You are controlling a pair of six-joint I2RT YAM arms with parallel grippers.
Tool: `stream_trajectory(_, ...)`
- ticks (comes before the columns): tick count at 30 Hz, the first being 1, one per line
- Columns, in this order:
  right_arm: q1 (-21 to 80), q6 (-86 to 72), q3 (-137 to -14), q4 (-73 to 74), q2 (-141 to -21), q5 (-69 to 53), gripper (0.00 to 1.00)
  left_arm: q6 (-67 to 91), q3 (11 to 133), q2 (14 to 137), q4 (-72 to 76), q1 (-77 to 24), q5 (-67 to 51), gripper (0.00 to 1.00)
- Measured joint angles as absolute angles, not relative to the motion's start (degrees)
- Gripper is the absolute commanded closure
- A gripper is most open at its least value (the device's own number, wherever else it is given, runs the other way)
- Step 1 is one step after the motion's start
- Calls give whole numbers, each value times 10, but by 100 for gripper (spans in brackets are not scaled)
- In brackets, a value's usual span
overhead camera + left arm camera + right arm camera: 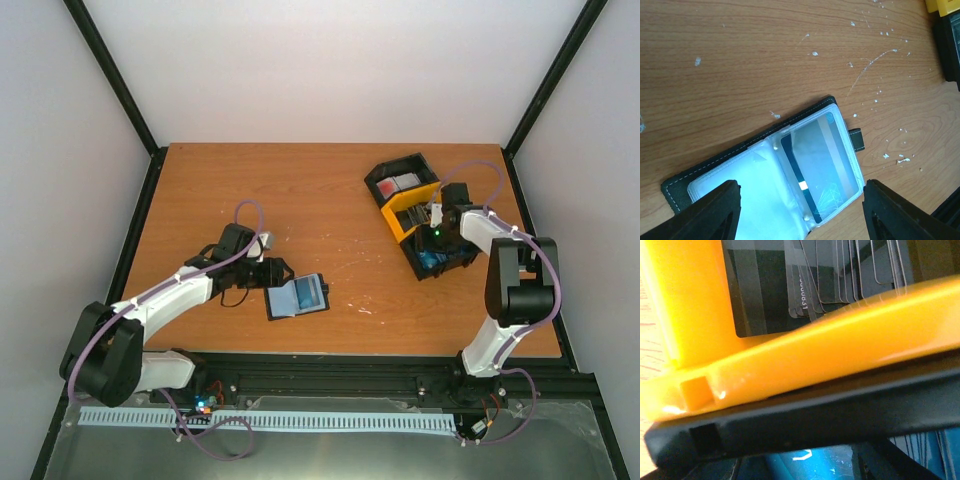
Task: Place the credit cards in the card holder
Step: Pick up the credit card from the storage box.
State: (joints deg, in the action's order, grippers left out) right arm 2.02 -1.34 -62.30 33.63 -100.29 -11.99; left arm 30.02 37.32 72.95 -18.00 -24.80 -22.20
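A black card holder (297, 297) lies open on a wooden tabletop (300, 190), close to the near edge and left of the middle. A dark card (810, 175) sits inside one of its clear sleeves. The left pincer (272, 272) hovers just over it, jaws wide apart, gripping nothing. Toward the right edge, a joined row of black and yellow trays (393, 222) holds more credit cards (840, 275). The right pincer (437, 218) hangs over the nearer black tray. It is partly open.
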Motion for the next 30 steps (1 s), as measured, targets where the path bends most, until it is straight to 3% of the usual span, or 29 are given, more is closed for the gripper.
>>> stream_trajectory(17, 0, -18, -612, 349, -1001, -201, 58, 294, 382, 735, -159, -248, -208, 31)
stream_trajectory(30, 0, -29, -618, 349, -1009, -168, 51, 295, 417, 758, -136, -248, -171, 28)
